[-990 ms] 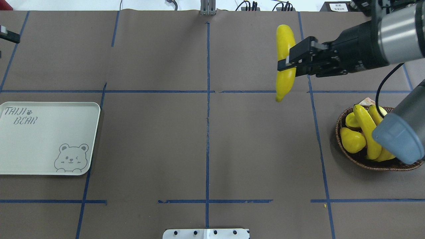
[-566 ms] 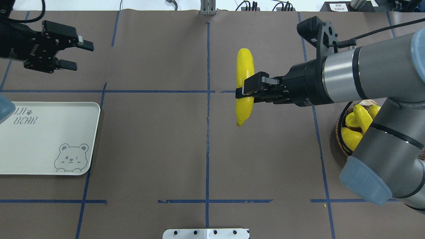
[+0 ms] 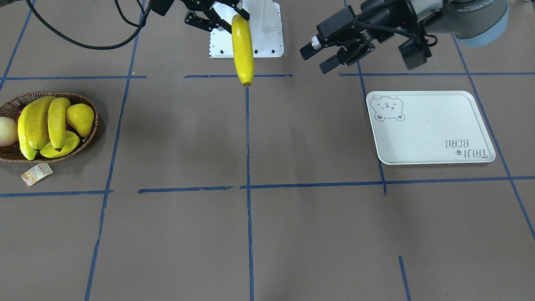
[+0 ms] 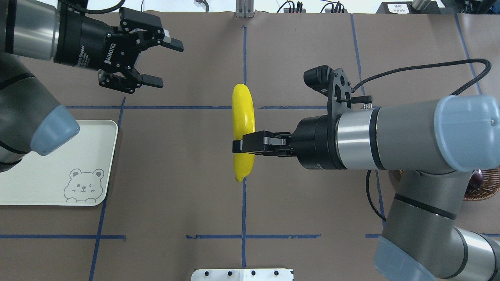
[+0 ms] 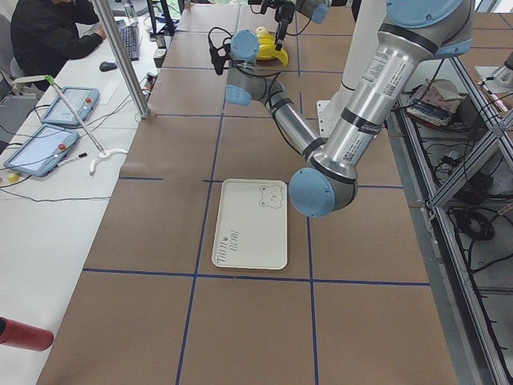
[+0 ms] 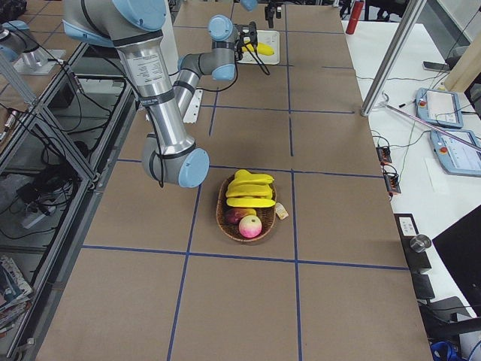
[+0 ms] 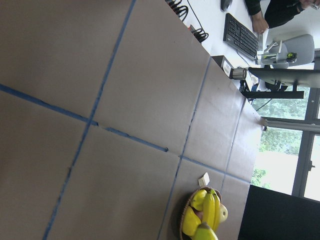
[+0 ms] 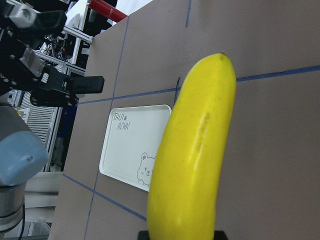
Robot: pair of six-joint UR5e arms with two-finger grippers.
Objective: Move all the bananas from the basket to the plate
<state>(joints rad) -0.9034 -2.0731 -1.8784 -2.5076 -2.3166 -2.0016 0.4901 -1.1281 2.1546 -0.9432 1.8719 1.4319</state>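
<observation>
While aloft, banana between right fingers

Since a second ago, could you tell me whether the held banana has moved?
Yes. In the overhead view the banana, clamped in the right gripper, has travelled left, from well right of the centre tape line to directly over it, nearer the plate.

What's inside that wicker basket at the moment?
The basket holds several bananas, a yellow pear, a pinkish round fruit and something dark red. Whatever lies beneath the pile is covered.
</observation>
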